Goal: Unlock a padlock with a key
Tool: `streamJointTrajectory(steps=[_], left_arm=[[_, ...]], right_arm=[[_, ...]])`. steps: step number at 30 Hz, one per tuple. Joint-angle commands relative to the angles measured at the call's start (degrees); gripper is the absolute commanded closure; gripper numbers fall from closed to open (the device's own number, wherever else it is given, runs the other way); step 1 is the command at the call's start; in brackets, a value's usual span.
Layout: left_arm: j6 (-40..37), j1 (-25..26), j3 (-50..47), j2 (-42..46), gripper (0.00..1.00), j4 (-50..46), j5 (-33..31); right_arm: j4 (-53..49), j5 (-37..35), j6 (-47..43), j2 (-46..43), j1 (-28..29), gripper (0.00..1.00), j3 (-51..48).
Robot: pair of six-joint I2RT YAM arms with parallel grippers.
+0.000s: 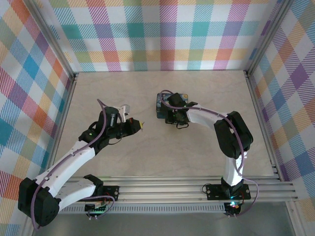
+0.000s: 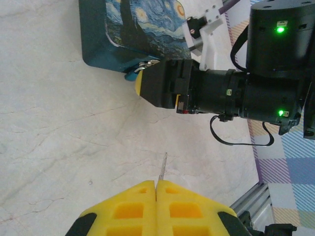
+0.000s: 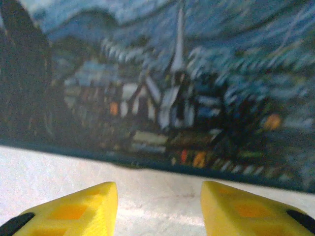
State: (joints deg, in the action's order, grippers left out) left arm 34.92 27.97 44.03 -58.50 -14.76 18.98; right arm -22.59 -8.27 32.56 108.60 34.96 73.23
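Key [image 2: 163, 167] being pinched in shut left jaws, near padlock [image 2: 133, 29]. Right jaws closing, now half open, beside padlock, gripping nothing. Padlock best steadied before key is aligned.

tbl top [image 2: 59, 147]: matt, stone-look | key [image 2: 163, 167]: bare mtl | L fingers [image 2: 133, 209]: yel matt plastic | box [image 2: 133, 29]: smooth, printed

The thin silver key blade [image 2: 163, 167] has its head buried between the left gripper's [image 2: 156, 184] pressed-together fingers, the dark-blue box printed with a starry-night painting [image 3: 162, 88] is blurred and edge-cropped at the right wrist, and the small blue-and-metal piece [image 2: 139, 70] at its corner is half covered, unidentifiable.
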Motion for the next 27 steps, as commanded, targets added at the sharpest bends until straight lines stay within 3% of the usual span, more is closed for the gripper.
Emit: streamJointTrajectory(steps=[1, 10, 27], left_arm=[[-0.3, -0.5, -0.7, 1.3, 1.00, 1.1, -0.4], [0.6, -0.5, -4.9, 2.9, 1.00, 2.4, -0.1], [1.9, -0.7, -6.0, 4.9, 1.00, 1.1, -0.6]], right_arm=[[3.5, -5.1, -0.6, -0.4, 0.7, 0.52, 0.6], [18.7, -5.9, -3.8, -1.3, 1.8, 0.54, -7.3], [17.5, -11.8, -1.3, 0.9, 1.8, 0.59, -6.3]])
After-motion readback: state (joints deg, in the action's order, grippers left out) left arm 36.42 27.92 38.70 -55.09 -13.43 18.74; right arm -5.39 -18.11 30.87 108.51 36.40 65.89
